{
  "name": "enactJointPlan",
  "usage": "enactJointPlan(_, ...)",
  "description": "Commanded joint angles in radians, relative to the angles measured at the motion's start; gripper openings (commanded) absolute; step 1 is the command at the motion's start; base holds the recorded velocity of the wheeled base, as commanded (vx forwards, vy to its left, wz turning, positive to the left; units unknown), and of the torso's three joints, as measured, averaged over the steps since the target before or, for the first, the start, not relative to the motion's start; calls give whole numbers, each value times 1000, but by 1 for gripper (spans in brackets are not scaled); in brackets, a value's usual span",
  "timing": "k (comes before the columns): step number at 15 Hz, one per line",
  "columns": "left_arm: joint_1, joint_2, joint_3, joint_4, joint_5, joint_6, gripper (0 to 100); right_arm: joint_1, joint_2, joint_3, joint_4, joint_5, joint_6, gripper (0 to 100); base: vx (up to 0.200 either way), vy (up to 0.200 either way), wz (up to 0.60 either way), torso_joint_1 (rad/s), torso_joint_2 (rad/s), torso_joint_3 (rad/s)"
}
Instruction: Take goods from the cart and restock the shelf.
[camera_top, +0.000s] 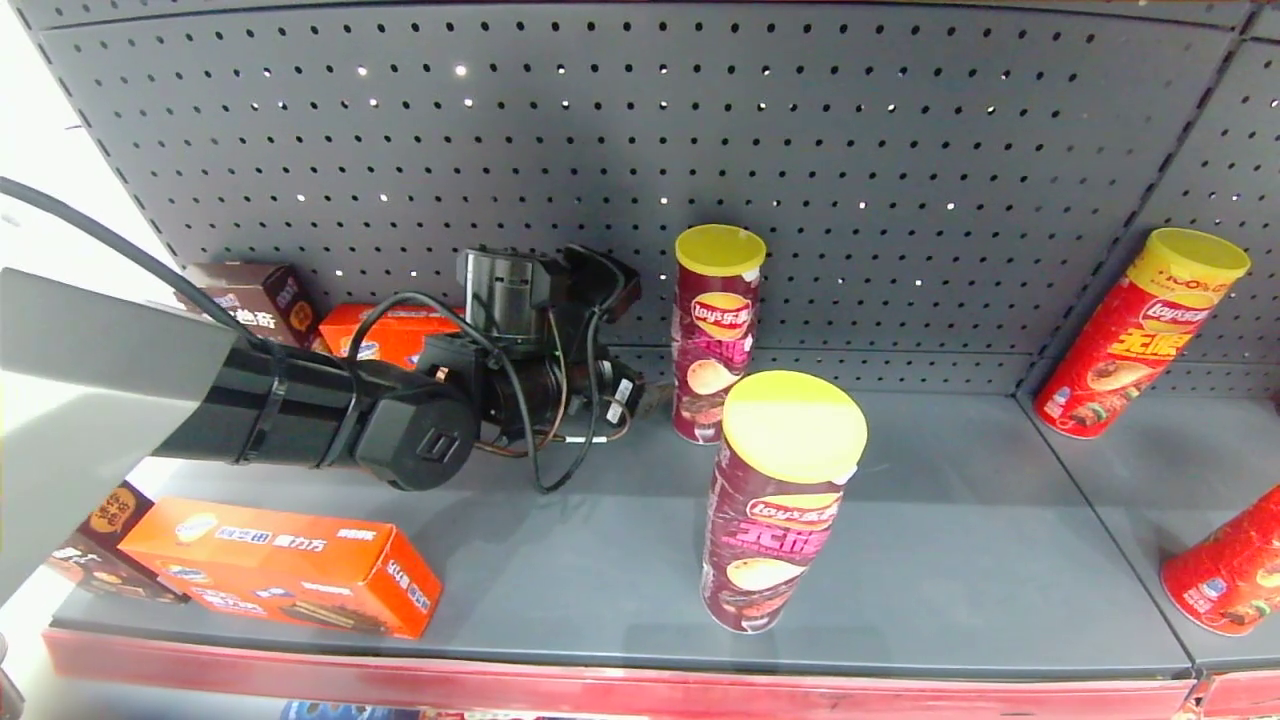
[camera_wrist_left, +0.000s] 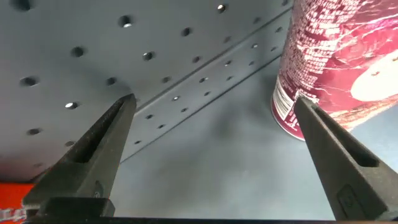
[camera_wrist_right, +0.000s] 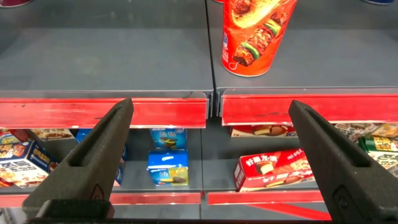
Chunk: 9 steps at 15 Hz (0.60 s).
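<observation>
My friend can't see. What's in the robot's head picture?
The robot's left arm stretches over a grey store shelf, its end beside a purple chip can at the back. Another purple can stands nearer the front, an orange box lies front left, and a red can stands on the right.

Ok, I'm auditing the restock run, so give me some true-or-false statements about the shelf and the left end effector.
1. The front purple can and the rear purple can both stand upright. True.
2. The left end effector grips the rear purple can. False: it is open, with nothing between its fingers.
3. The orange box lies flat at the front of the shelf. True.
4. The front purple can has a red lid. False: its lid is yellow.
</observation>
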<state>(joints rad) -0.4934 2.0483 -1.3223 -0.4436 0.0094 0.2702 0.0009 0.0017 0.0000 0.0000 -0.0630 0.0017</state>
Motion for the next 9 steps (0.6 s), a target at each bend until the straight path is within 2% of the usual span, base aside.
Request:
enactJointPlan(1,-7,4,-1,0,1,0,100,1,1,0,0,0,1,100,0,0,0,0,0,0)
enactJointPlan(9,-14,-2,2,-3,11,-16,100,1,1,0,0,0,0,100,0,0,0,0,0,0)
